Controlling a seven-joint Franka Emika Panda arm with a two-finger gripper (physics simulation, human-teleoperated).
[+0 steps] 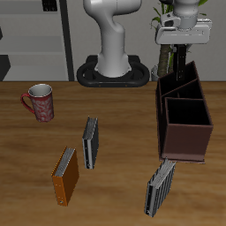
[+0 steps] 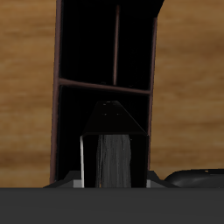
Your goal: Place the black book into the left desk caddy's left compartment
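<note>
Hand (image 1: 183, 55) gripping black book (image 2: 111, 144) above left desk caddy (image 1: 184, 119), divider visible at wrist

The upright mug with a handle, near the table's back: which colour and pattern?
Red-pink mug with pale speckles, white inside; exterior view.

The gripper (image 1: 183, 51) hung above the left desk caddy (image 1: 184, 113), a dark object between its fingers. At the caddy's nine o'clock stood a mug (image 1: 39, 101); three books lay toward six and eight o'clock.
</note>
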